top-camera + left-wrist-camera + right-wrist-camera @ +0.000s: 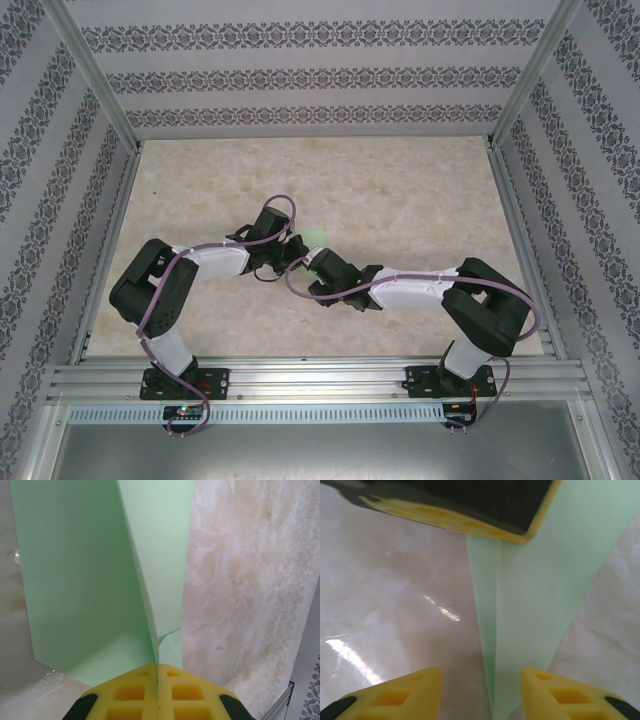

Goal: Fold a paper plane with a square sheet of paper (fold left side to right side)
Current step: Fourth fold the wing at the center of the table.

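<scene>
The left end effector [159, 666] is closed tight, its two yellow pads pressed together on the near edge of the paper [90, 580], right where a crease runs into that edge. Pinching there looks meant to keep the layers lined up and stop the fold from springing open. From the pinch the paper fans away from the wrist as a broad panel on one side and a narrower flap on the other; part of it seems lifted off the counter [240, 580], though I cannot tell how much.

The right end effector [480, 670] is open, with a clear gap between its pads and nothing held. The tapering end of the paper [535, 590] runs down into that gap, nearer the right-hand pad and touching neither as far as I can see. One of the left end effector's fingers [445, 515] sits at the paper's far end. Straddling the narrow end like this probably sets up a pinch or a press along the crease.

From above, both wrists meet mid-counter [400, 180], a sliver of green paper [318, 236] just beyond them
</scene>
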Tool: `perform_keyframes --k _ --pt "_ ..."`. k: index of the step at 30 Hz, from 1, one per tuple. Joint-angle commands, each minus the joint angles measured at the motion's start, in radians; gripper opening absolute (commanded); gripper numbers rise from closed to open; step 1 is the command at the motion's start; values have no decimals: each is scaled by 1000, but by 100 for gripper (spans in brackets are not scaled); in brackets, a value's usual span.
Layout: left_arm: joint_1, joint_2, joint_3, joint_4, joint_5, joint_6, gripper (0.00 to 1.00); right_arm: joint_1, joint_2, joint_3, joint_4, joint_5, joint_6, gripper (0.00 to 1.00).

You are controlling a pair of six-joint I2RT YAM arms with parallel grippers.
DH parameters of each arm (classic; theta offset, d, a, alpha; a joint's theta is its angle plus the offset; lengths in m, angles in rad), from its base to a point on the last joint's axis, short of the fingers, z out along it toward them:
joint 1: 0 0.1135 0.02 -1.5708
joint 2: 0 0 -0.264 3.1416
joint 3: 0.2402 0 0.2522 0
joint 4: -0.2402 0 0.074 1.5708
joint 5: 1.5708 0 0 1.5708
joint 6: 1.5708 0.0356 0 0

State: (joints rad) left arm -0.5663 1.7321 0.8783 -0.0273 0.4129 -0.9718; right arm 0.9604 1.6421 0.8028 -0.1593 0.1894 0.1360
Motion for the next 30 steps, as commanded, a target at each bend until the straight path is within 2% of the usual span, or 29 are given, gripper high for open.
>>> perform_keyframes --k 1,17,30 --pt "-15 -19 26 -23 -3 -8 2 9 35 46 4 74 -27 43" --pt "-16 -16 36 -32 -3 -4 2 11 76 47 -1 86 -10 24" --pt "-14 -41 62 -82 -8 25 8 2 61 18 29 41 12 16"
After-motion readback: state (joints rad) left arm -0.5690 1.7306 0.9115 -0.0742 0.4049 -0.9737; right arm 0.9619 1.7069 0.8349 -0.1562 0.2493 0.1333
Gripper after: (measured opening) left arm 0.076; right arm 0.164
